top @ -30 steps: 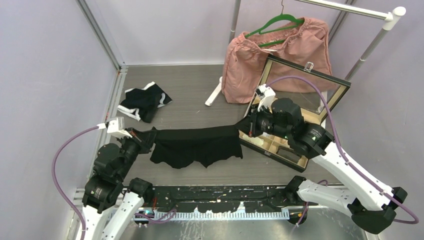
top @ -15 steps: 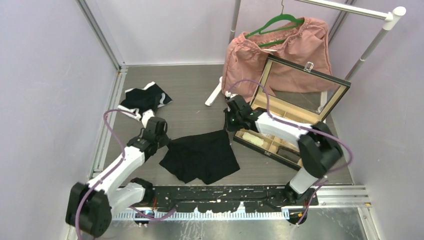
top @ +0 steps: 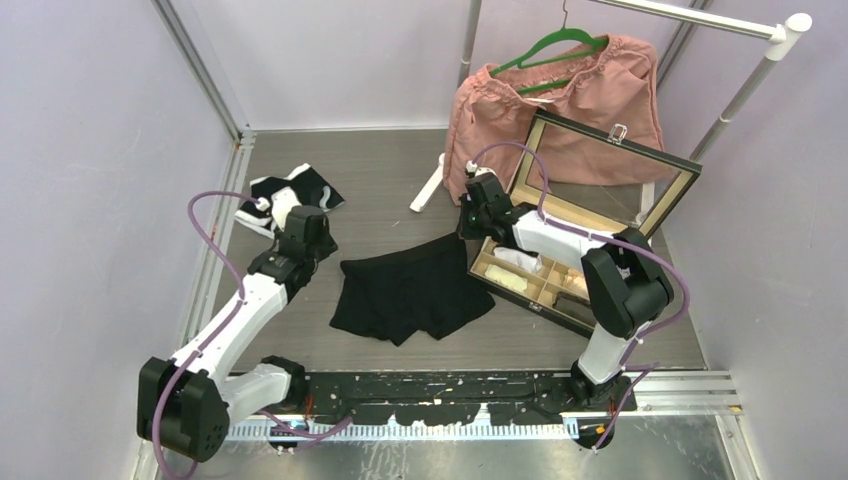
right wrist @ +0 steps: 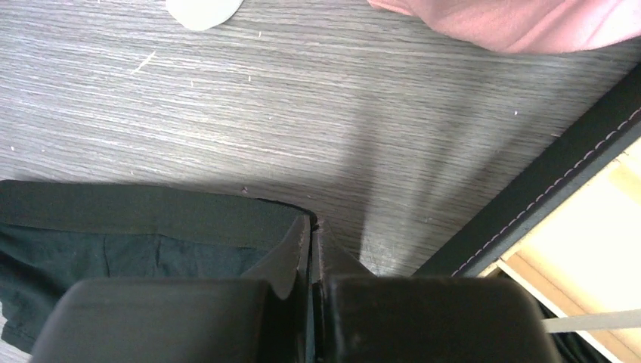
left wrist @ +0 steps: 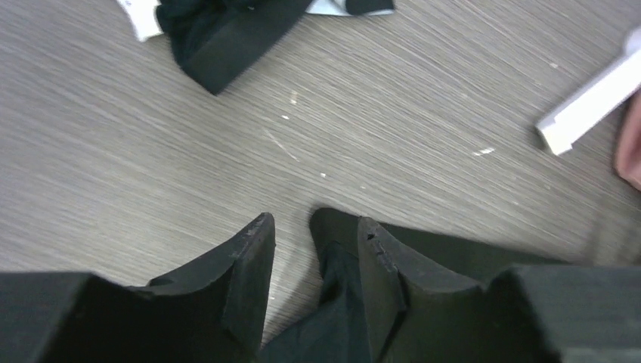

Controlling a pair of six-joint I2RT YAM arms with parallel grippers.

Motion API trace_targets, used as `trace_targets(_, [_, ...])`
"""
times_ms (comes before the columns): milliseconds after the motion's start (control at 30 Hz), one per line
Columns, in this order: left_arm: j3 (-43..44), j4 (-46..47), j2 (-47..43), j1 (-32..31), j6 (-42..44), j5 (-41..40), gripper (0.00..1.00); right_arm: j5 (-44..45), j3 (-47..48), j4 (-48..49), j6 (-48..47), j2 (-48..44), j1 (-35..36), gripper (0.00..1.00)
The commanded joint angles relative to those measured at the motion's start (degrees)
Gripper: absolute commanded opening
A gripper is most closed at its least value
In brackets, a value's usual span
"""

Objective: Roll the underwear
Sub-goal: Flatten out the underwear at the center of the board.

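Nearby, underwear [top: 412,290] flat, open box [top: 545,311] beside, pink garment [top: 590,90] behind.

The fingers [left wrist: 242,280] stand apart, a corner of black underwear [left wrist: 338,253] below them. Beyond them to the left, a black-and-white pair [left wrist: 227,38] lies on the counter [left wrist: 423,113]; a white bar [left wrist: 593,102] lies far right.

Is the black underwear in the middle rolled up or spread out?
Spread out. The black underwear lies flat, with its waistband at the far edge and both legs showing; no part is rolled.
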Motion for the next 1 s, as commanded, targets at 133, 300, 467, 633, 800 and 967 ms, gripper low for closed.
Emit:
trace_targets(133, [-7.7, 9.2, -4.3, -2.8, -0.4, 26.4, 0.26, -0.4, 1.9, 3.1, -0.5, 0.9, -0.3, 0.05])
trace_targets(300, [-12.5, 12.4, -5.7, -12.6, -1.6, 22.8, 0.16, -0.9, 1.9, 3.3, 0.0, 1.9, -0.3, 0.05])
trace_targets(467, [-11.9, 3.3, -1.6, -13.5, -6.6, 15.3, 0.01, -1.3, 2.1, 3.2, 0.4, 2.6, -0.3, 0.04])
trace_targets(633, [-11.2, -6.9, -0.4, -13.4, -14.4, 7.7, 0.01, -1.0, 2.3, 2.8, 0.3, 3.0, -0.3, 0.04])
trace_targets(800, [-12.9, -11.3, -1.6, -13.4, -19.7, 4.1, 0.01, 0.2, 2.5, 2.2, -0.3, 3.0, -0.3, 0.04])
trace_targets(967, [-11.4, -17.9, 0.9, -13.0, -24.3, 0.1, 0.01, 1.6, 3.5, 1.5, -0.6, 3.7, -0.3, 0.04])
